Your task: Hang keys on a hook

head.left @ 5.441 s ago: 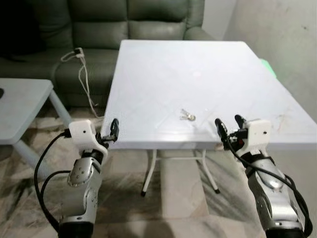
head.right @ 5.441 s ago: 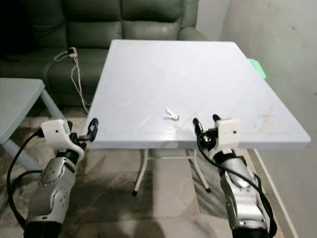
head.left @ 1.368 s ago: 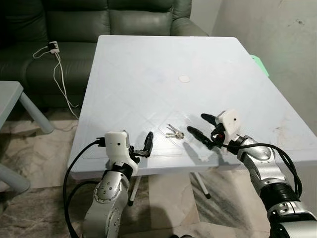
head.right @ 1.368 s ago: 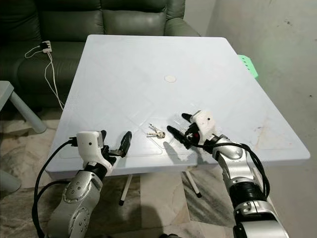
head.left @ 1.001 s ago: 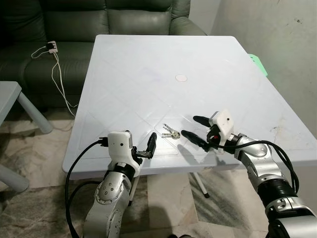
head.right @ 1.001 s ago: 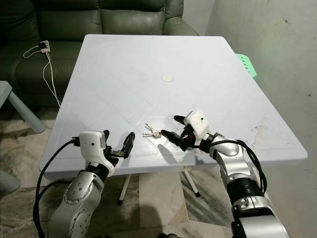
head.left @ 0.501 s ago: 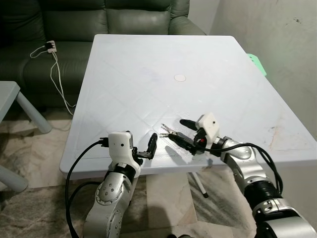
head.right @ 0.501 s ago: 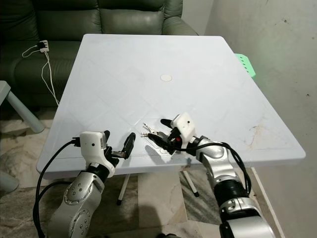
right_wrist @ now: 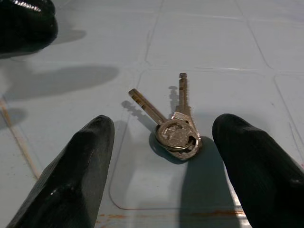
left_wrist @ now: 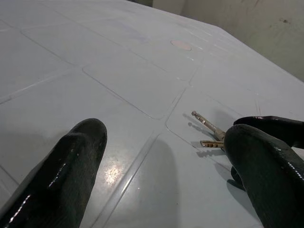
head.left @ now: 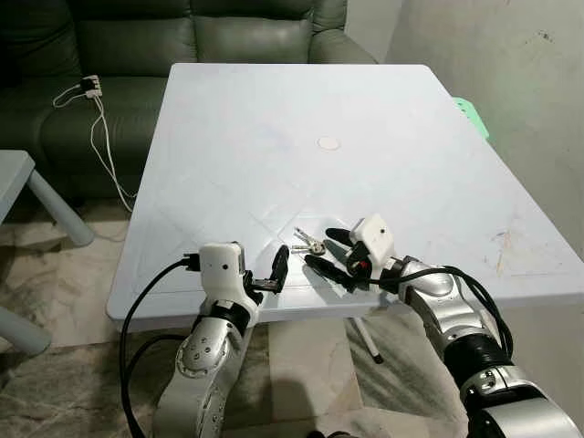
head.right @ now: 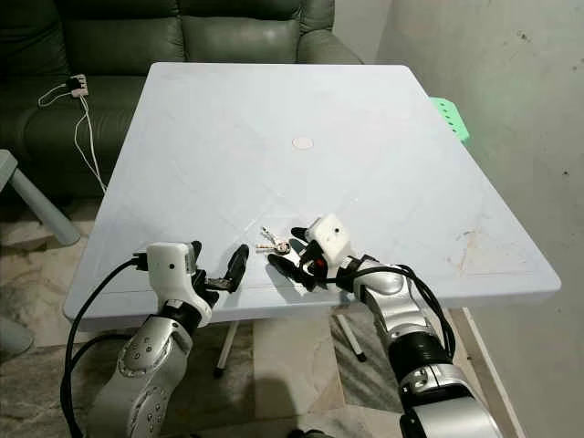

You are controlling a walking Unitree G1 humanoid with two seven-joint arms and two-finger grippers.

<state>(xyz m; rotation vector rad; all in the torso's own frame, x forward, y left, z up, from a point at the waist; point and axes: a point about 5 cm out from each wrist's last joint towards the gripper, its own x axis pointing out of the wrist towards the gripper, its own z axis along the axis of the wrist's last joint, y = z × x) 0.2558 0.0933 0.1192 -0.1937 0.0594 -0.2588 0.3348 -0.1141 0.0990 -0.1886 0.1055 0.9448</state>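
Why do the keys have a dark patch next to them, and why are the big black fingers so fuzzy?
In the right wrist view, the keys cast short shadows on the table, and the right gripper shades it too; its fingers sit too near the lens, so they blur. In the left wrist view, glare shines beside a finger.

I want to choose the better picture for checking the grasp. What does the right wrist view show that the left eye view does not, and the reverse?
The right wrist view alone shows detail: two keys joined on one ring, lying flat between the open right gripper fingers. The left eye view alone shows the whole white table, the sofa, the charger cable and the left gripper. Both show the keys untouched.
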